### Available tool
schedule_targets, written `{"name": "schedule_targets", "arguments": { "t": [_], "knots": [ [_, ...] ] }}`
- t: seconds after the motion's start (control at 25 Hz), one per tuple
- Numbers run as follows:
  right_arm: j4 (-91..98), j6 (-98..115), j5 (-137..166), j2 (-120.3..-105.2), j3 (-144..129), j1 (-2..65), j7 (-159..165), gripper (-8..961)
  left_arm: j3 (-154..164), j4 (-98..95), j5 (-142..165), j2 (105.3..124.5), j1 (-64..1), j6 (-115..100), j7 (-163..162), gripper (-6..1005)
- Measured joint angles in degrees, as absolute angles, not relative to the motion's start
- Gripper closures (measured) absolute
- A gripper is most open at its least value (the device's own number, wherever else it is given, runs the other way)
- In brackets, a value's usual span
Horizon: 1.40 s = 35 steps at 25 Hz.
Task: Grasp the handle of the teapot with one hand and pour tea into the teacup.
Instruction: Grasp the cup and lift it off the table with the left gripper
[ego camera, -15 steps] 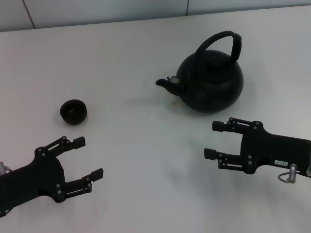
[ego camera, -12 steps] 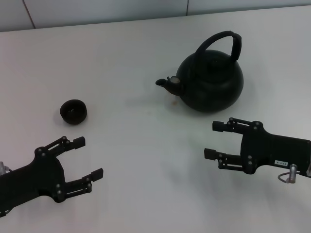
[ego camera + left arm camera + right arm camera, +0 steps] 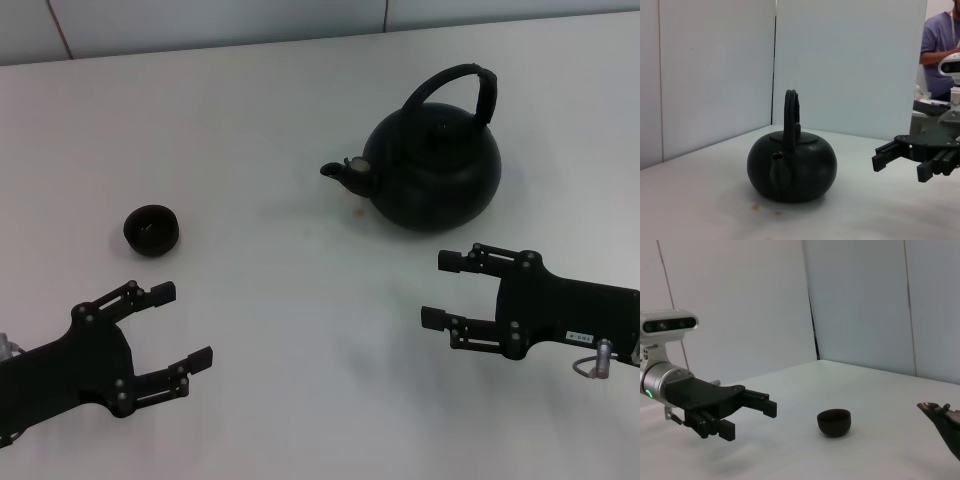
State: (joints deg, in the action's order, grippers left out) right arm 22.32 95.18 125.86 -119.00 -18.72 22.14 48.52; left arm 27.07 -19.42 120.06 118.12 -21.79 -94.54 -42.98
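The matte-black teapot (image 3: pixel 432 172) stands on the white table at the back right, its spout (image 3: pixel 342 173) pointing left. Its arched handle (image 3: pixel 468 83) rises over the lid. The left wrist view shows the teapot (image 3: pixel 792 167) spout-on. The small black teacup (image 3: pixel 151 229) sits at the left, well apart from the teapot; it also shows in the right wrist view (image 3: pixel 834 422). My right gripper (image 3: pixel 445 290) is open and empty, just in front of the teapot. My left gripper (image 3: pixel 182 326) is open and empty, in front of the teacup.
The white table (image 3: pixel 280 120) ends at a pale wall along the back. A small brownish stain (image 3: pixel 356 212) lies by the teapot's base. A person (image 3: pixel 940 50) stands far off beyond the table in the left wrist view.
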Motion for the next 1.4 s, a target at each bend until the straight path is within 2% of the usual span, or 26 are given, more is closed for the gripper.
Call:
{"name": "schedule_targets", "arguments": {
  "t": [0.76, 1.4],
  "knots": [
    [22.33, 95.19, 125.77, -119.00, -18.72, 22.06, 48.52, 208, 24.72, -18.81, 118.10, 118.44, -21.41, -93.21, -42.48, 140],
    [22.33, 95.19, 125.50, -119.00, -18.68, 21.91, 48.52, 208, 11.20, -16.34, 117.61, 118.56, -21.87, -81.91, -42.21, 139]
  ]
}}
